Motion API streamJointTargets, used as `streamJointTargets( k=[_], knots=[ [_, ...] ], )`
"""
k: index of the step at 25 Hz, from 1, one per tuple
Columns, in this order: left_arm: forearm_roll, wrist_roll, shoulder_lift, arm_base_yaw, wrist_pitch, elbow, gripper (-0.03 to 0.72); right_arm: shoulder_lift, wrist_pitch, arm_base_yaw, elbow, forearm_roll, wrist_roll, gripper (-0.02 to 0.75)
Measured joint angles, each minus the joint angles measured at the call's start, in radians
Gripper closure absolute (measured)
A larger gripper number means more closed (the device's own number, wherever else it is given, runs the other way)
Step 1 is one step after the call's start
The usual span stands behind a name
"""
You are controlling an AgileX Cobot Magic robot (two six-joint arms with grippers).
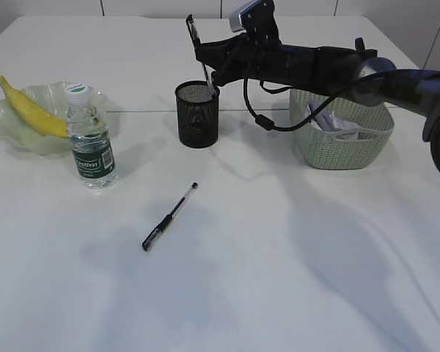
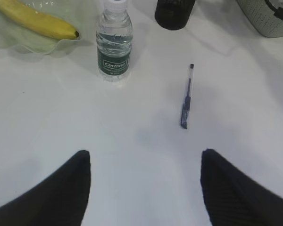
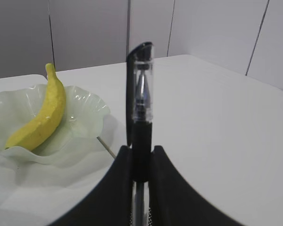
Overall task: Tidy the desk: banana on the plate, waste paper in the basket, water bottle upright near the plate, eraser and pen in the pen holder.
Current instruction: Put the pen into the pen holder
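Note:
My right gripper (image 1: 207, 62) reaches in from the right and is shut on a black-capped pen (image 1: 203, 59), held upright over the black mesh pen holder (image 1: 197, 116). In the right wrist view the jaws (image 3: 140, 151) pinch that pen (image 3: 140, 94) by its dark grip. A second pen (image 1: 169, 218) lies flat on the desk (image 1: 279, 279). My left gripper (image 2: 145, 155) hangs open above bare desk, short of this pen (image 2: 186, 101). The banana (image 1: 29, 110) lies on the plate (image 1: 4, 121). The water bottle (image 1: 90, 139) stands upright beside it. The eraser is not in view.
The sage-green basket (image 1: 341, 139) stands at the right with crumpled waste paper (image 1: 330, 121) inside. My right arm and its cable stretch over the basket and the back of the desk. A thin seam (image 1: 139, 111) crosses the tabletop.

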Motion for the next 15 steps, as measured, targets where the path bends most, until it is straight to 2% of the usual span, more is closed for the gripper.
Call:
streamJointTargets(
  k=[15],
  knots=[
    [-0.006,0.0,0.0,0.0,-0.008,0.0,0.171,0.0,-0.019,0.0,0.0,0.0,0.005,0.696]
  ],
)
